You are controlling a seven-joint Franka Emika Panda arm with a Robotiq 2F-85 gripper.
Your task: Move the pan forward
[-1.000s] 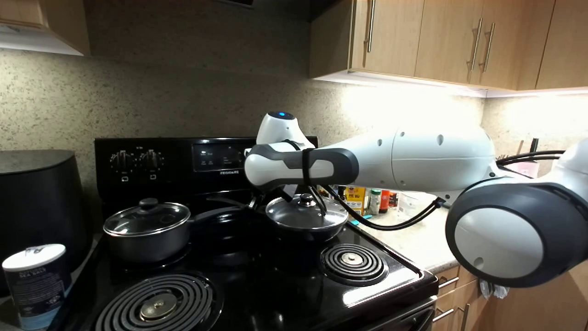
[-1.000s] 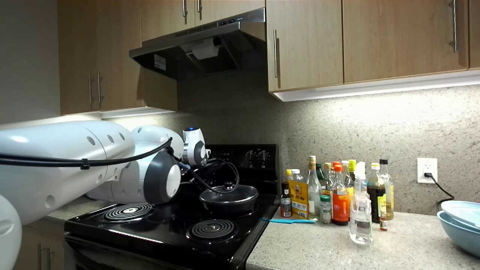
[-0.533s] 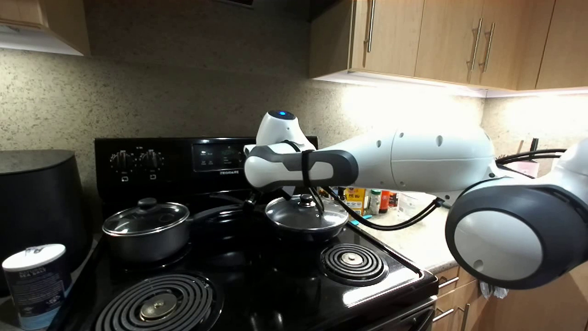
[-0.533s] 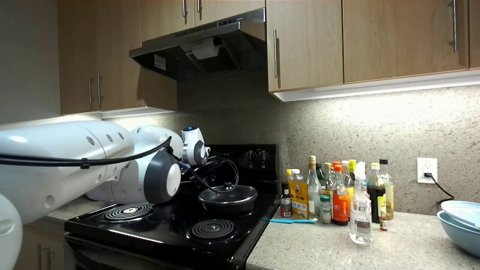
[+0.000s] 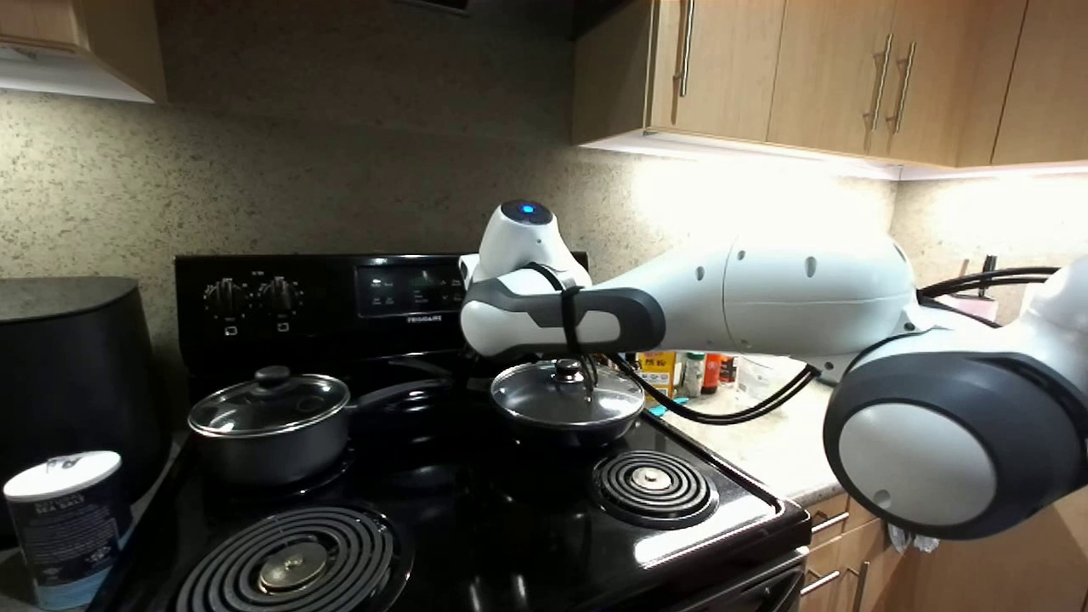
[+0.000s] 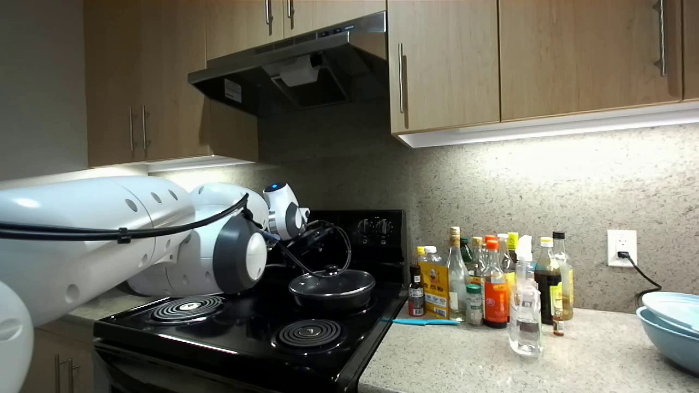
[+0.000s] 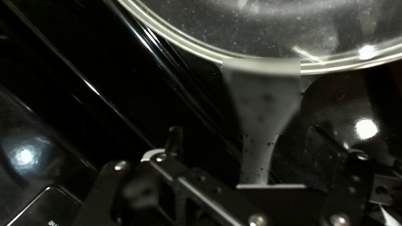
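The pan (image 5: pixel 565 416) stands at the back of the stove in both exterior views, dark and shallow under a glass lid (image 6: pixel 332 281) with a black knob. Part of its lid rim crosses the top of the wrist view. From there the pan's handle (image 7: pixel 257 163) runs down between the jaws of my gripper (image 7: pixel 244 130). The fingers stand wide apart, with dark gaps on both sides of the handle, so it is not gripped. In the exterior views my hand (image 6: pixel 285 213) is beside the pan, and the fingers are mostly hidden behind the arm or lost in darkness.
A lidded pot (image 5: pixel 270 442) stands on the back burner beside the pan, its handle (image 5: pixel 399 391) reaching toward my hand. Behind rises the stove's control panel (image 5: pixel 323 297). A salt tub (image 5: pixel 68 531), a black appliance (image 5: pixel 72 382) and several bottles (image 6: pixel 491 289) flank the stove.
My hand has tilted and shifted slightly, upward in an exterior view. The jaws have opened wider. The pot has slid a trifle left; the pan has barely moved.
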